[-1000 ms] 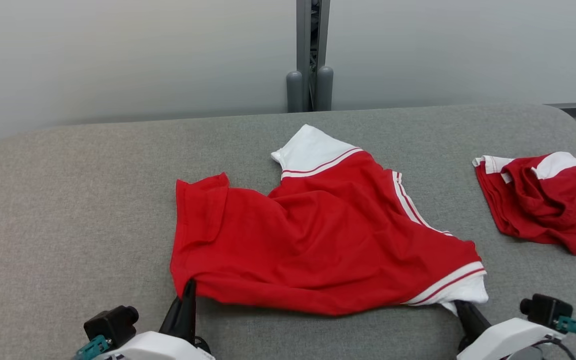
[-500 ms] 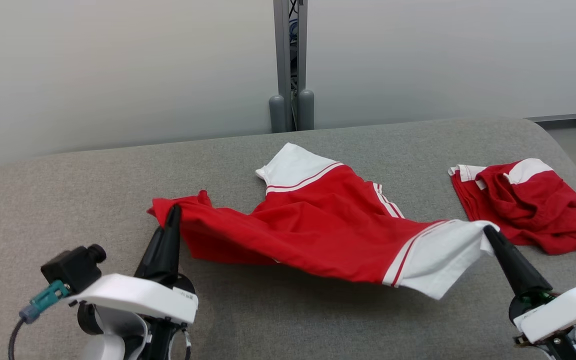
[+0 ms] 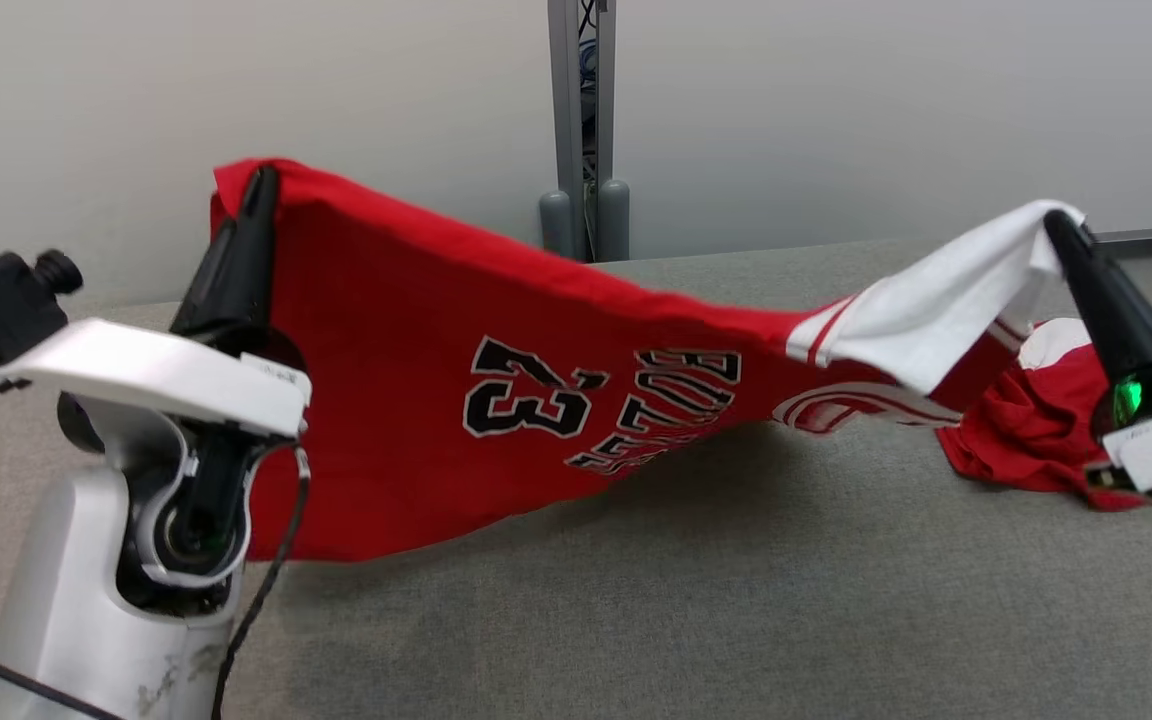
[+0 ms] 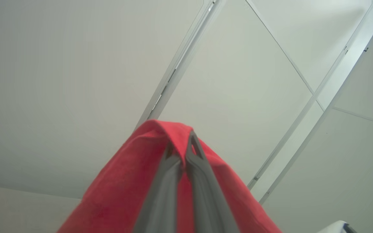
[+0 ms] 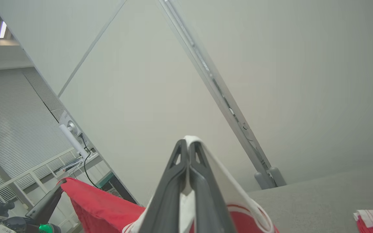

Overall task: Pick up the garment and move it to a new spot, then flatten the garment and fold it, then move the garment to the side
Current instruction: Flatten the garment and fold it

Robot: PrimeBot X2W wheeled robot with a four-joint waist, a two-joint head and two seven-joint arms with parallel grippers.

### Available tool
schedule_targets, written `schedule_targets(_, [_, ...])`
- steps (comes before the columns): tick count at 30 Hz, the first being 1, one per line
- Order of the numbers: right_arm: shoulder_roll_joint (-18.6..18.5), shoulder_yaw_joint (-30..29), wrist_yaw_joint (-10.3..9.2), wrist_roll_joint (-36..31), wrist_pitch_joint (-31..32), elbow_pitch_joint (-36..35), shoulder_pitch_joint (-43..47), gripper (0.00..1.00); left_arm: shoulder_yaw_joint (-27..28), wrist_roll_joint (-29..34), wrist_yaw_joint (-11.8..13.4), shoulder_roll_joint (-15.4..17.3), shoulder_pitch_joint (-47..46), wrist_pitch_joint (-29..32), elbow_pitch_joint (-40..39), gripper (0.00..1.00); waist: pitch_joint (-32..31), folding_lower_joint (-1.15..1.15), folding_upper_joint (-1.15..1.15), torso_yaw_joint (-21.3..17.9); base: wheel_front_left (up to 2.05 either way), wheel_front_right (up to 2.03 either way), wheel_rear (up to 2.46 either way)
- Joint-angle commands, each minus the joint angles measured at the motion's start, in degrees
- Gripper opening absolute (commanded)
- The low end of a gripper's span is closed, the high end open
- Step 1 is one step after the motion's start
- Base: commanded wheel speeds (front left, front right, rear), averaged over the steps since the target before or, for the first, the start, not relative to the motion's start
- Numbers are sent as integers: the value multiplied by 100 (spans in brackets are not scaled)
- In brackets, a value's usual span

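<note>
The garment (image 3: 456, 360) is a red jersey with white sleeve panels and a black "23" print. It hangs stretched in the air between both arms above the grey table (image 3: 636, 600). My left gripper (image 3: 261, 180) is shut on its red corner, raised high at the left. In the left wrist view the fingers (image 4: 186, 142) pinch red cloth (image 4: 115, 194). My right gripper (image 3: 1054, 222) is shut on the white sleeve edge (image 3: 946, 290) at the right, slightly lower. In the right wrist view the right gripper (image 5: 188, 142) clamps white cloth (image 5: 219, 181). The garment's lower hem droops near the tabletop.
A second red and white garment (image 3: 1026, 420) lies crumpled on the table's right side, partly behind the held jersey. A grey metal post (image 3: 581, 120) stands against the pale wall behind the table. The table's near half is bare grey fabric.
Both grippers have risen with the garment, lifting it off the table until it hangs spread between them, and its printed side now faces me. The head camera has also shifted.
</note>
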Motion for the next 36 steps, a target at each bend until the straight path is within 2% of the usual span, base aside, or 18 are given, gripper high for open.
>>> schedule_targets(1, [47, -97, 14, -138, 100, 45, -261, 0, 52, -77, 31, 46, -267, 83, 46, 0, -1, 0, 0, 15, 0, 0, 0])
schedule_targets(14, [392, -723, 14, -861, 812, 298, -2106, 0, 103, -203, 203, 165, -1909, 630, 375, 0, 103, 0, 0, -12, 0, 0, 0])
schedule_targets(17, [481, -767, 14, -1090, 893, 608, -2683, 0, 109, -200, 306, 226, -2305, 794, 706, 0, 221, 0, 0, -54, 0, 0, 0])
schedule_targets(21, [575, -714, 13, -1487, 863, 1377, -3632, 0, -30, 16, 373, 370, -2993, 997, 1373, 0, 565, 0, 0, -95, 0, 0, 0])
schedule_targets(24, [624, -695, 14, -2081, 581, 2318, -4762, 0, -179, 276, 393, 436, -3882, 1003, 2113, 0, 1097, 0, 0, -64, 0, 0, 0])
schedule_targets(30, [661, -802, 13, -2673, -136, 3771, -6595, 0, -209, 584, 452, 400, -5417, 707, 3311, 0, 1949, 0, 0, -37, 0, 0, 0])
schedule_targets(33, [663, -989, 13, -2833, -775, 4398, -7421, 0, -119, 774, 488, 420, -6140, 184, 3854, 0, 2305, 0, 0, -73, 0, 0, 0])
schedule_targets(36, [670, -984, 7, -2981, -1504, 4959, -8000, 0, -15, 939, 390, 477, -6659, -576, 4335, 0, 2581, 0, 0, -162, 0, 0, 0])
